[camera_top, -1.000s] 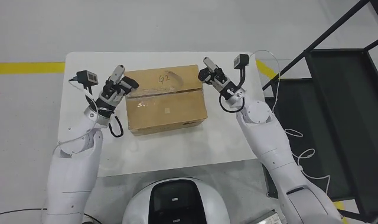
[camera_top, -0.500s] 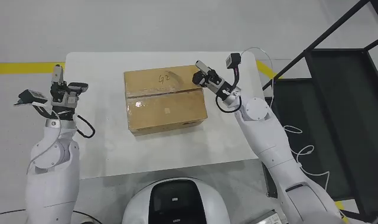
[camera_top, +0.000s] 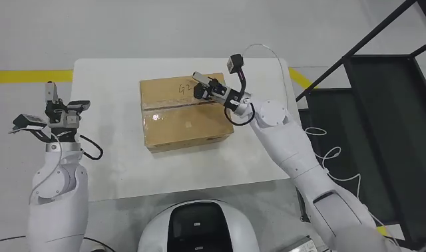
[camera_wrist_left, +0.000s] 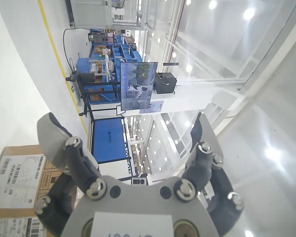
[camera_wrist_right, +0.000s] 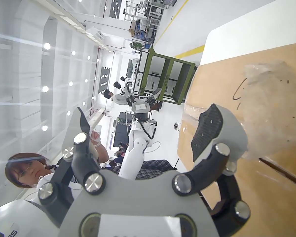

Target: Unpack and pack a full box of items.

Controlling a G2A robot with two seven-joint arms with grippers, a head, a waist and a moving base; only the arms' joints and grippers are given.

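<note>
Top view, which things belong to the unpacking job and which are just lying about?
Job: closed cardboard box; right gripper, open above it; left gripper, open beside the table; white table.
Lying about: black metal rack; yellow floor line.

Pretty sure this is a big robotics lab or factory-type hall. Glossy white floor (camera_top: 200,19) with a yellow line (camera_top: 33,76) at the top view's left edge. The left wrist view has round ceiling lights (camera_wrist_left: 248,13) upper right, blue workbenches (camera_wrist_left: 108,57) and a big screen (camera_wrist_left: 138,85) mid-frame, and a metal-framed enclosure (camera_wrist_left: 108,3) up top. Green cabinet (camera_wrist_right: 165,77) mid-frame in the right wrist view.
</note>
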